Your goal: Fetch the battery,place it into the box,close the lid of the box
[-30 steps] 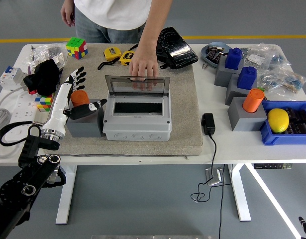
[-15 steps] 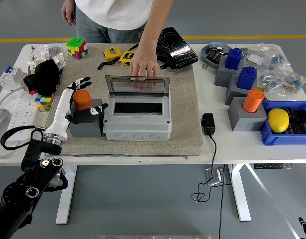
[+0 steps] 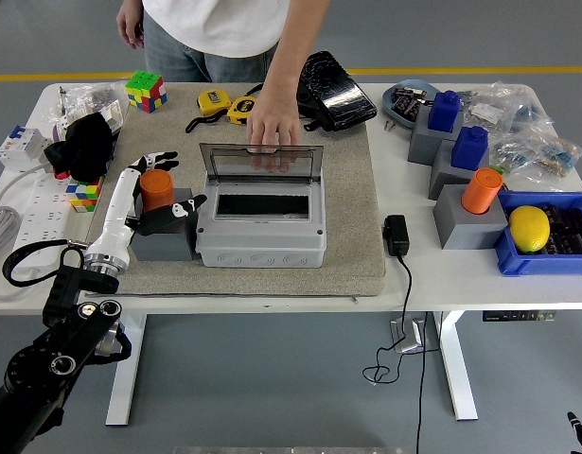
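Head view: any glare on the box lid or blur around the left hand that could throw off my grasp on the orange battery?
Head view: evenly lit, shadows soft. The clear lid, held up by a person's hand, shows only a faint sheen; fingers are visible through it. The left hand at the orange battery looks sharp, no motion smear. Strongest glare sits on the black bag.

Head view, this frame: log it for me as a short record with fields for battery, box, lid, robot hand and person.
battery: orange cylinder, upright on a grey block left of the box
box: grey box on the beige mat, its opening dark
lid: clear lid raised at the box's far side
robot hand: left robot hand at the orange cylinder, fingers around it, not lifted
right arm: only the gripper tip in view, at the bottom-right corner
person: hand resting on the lid's top edge
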`<state>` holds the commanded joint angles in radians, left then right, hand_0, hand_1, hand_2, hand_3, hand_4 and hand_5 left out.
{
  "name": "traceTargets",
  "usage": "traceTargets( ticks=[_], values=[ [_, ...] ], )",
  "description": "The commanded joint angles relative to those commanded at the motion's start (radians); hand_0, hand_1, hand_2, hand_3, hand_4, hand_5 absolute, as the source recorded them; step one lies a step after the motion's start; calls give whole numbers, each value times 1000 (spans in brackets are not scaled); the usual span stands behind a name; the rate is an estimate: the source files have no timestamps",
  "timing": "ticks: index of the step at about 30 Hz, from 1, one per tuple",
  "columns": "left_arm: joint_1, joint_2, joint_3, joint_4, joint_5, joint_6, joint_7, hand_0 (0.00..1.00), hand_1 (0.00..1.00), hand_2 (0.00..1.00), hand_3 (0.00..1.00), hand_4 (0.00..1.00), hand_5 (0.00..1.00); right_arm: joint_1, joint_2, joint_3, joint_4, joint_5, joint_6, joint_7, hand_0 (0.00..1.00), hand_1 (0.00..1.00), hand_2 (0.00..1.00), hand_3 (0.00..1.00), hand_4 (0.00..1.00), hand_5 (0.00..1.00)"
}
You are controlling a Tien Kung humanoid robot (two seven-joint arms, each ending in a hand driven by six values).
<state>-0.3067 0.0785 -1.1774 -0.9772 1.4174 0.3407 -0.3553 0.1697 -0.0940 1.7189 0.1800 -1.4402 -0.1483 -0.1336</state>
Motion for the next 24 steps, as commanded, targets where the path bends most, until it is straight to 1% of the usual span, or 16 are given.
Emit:
traceTargets(
  ticks=[1, 2, 7, 8, 13, 14, 19, 20, 24],
  values=[
    [1, 0, 2, 0, -3, 1, -1, 657, 757, 692, 714, 998, 184, 0, 0, 3, 0, -2, 0, 0, 845, 805, 769, 802, 998, 998],
    [1, -2, 2, 0, -5, 3, -3, 583, 695, 628, 654, 998, 159, 0, 0, 3, 0, -2, -1, 0, 845, 805, 768, 802, 998, 998],
    [1, -4, 8, -1, -14, 11, -7, 583, 695, 628, 654, 998, 159, -1, -1, 3, 0, -2, -1, 0, 845, 805, 768, 802, 998, 998],
    [1, -5, 9, -1, -15, 14, -7, 377, 550, 496, 492, 998, 89, -1, -1, 2, 0, -1, -1, 0, 845, 805, 768, 802, 998, 998],
    [1, -6, 11, -2, -22, 27, -10, 377, 550, 496, 492, 998, 89, 1, 0, 4, 0, 0, -1, 1, 845, 805, 768, 802, 998, 998],
    [1, -6, 12, -2, -24, 32, -11, 233, 445, 436, 445, 958, 75, 1, 0, 3, 0, 0, -1, 0, 846, 805, 768, 802, 998, 998],
    [0, -7, 15, -4, -32, 60, -17, 233, 445, 436, 445, 958, 75, 1, -1, 8, 0, -4, -2, 0, 846, 805, 768, 802, 998, 998],
    [0, -7, 16, -6, -36, 70, -17, 158, 350, 382, 421, 907, 86, 1, -1, 7, 0, -3, -2, 0, 847, 806, 770, 802, 998, 998],
    [1, -10, 20, -4, -47, 89, -23, 158, 350, 382, 421, 907, 86, 0, -1, 7, 0, -2, -3, 1, 847, 806, 770, 802, 998, 998]
  ],
)
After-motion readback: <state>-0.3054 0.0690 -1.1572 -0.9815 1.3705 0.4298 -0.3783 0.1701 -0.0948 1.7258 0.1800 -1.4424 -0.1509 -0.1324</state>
